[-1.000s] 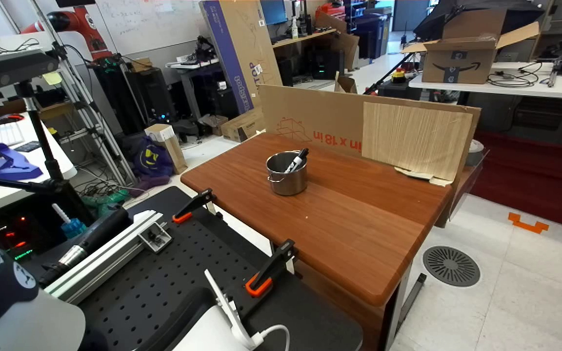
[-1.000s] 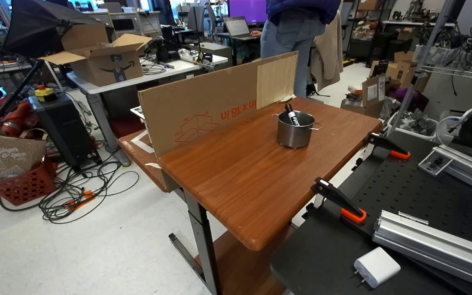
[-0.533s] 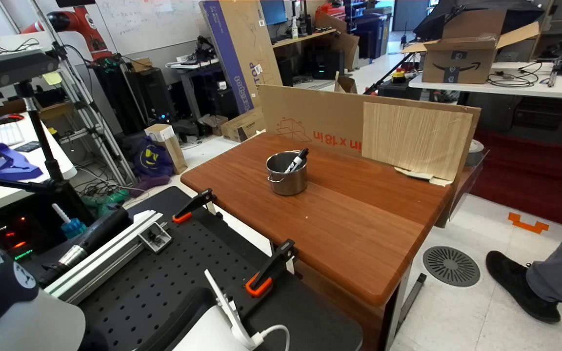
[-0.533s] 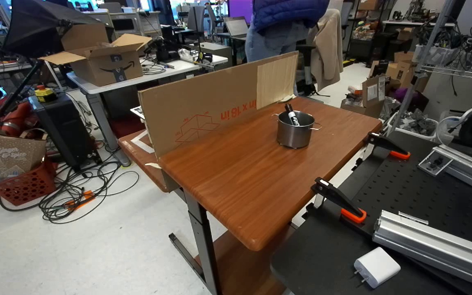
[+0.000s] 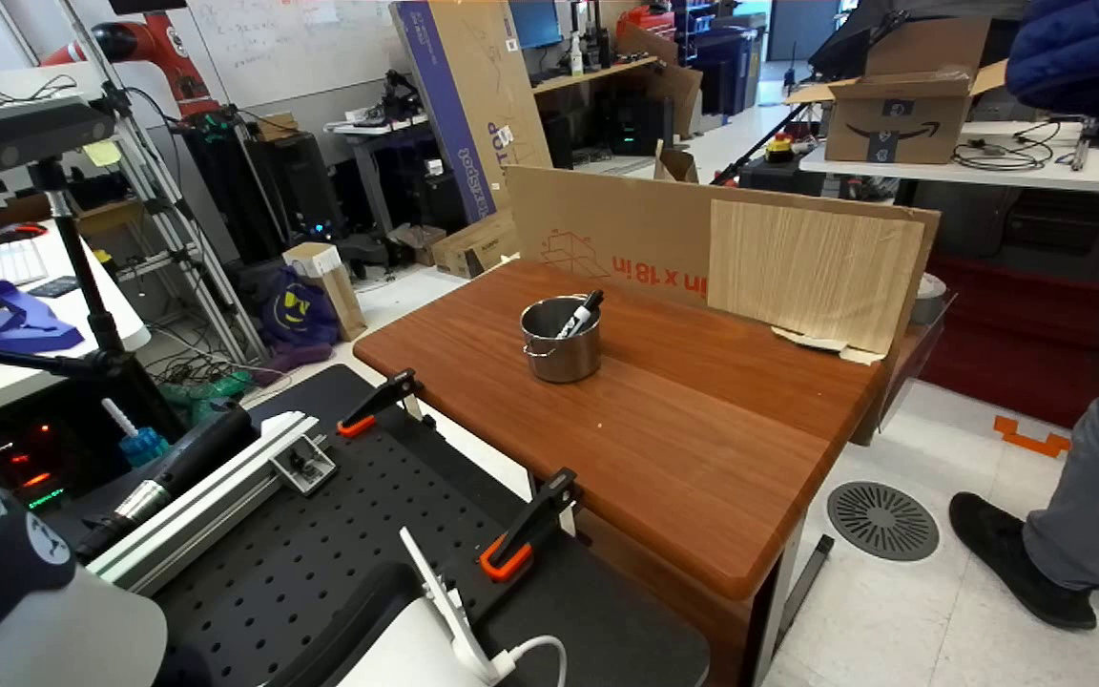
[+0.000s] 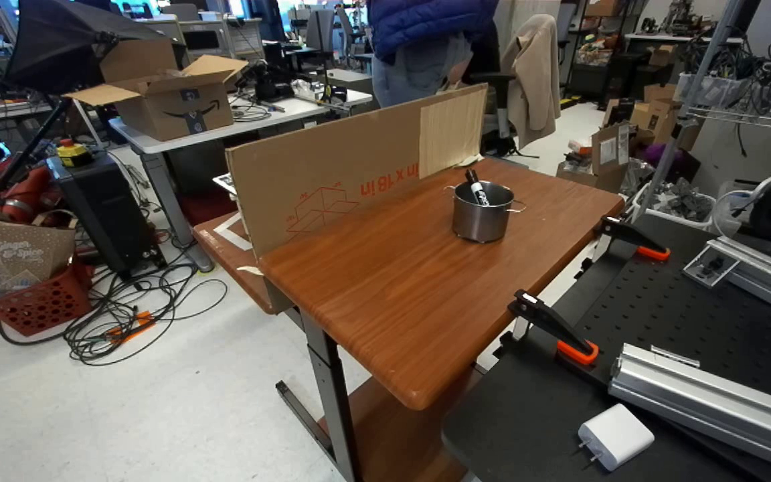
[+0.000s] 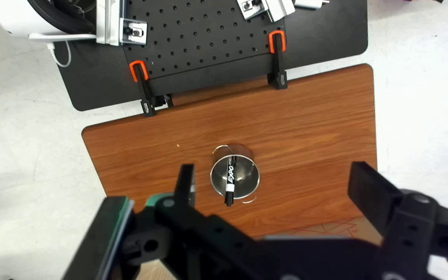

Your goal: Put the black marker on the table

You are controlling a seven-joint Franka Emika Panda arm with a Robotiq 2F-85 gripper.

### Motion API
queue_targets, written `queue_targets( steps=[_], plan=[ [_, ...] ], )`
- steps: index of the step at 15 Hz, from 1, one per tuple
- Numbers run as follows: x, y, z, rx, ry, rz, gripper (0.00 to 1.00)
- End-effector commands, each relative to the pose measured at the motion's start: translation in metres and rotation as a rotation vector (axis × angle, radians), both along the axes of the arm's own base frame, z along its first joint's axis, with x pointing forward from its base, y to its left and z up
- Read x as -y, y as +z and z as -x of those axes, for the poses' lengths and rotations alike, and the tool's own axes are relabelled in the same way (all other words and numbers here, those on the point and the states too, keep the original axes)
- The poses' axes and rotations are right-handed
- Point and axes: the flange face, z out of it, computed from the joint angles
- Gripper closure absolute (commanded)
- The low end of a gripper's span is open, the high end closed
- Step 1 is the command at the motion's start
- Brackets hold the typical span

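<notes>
The black, pen-shaped marker (image 7: pixel 230 179) carries white lettering and one white band; it stands tilted inside the silver-coloured, round metal pot (image 6: pixel 479 224), with its black end reaching out above; this pot rests on the reddish-brown, rectangular wooden worktop (image 6: pixel 372 288); in the wrist view the black fingers (image 7: pixel 371 192) are spread wide, well apart from the marker; I count one marker, one pot, two fingers and two black clamps (image 7: pixel 277 64) with orange ends.

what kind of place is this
Probably a robotics lab: a red robot arm and a whiteboard show in the background, and a black perforated board carries metal rails.
</notes>
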Motion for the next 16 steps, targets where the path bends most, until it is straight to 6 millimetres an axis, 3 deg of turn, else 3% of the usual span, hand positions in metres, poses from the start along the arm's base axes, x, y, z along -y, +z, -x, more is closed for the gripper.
queue_targets(
  steps=[1, 6, 16],
  plan=[
    [0.000, -0.005, -0.023, 0.038, -0.053, -0.026, 0.00],
    [0.005, -0.031, -0.073, 0.102, -0.123, -0.043, 0.00],
    [0.055, -0.129, -0.173, 0.078, -0.271, -0.055, 0.00]
  ],
)
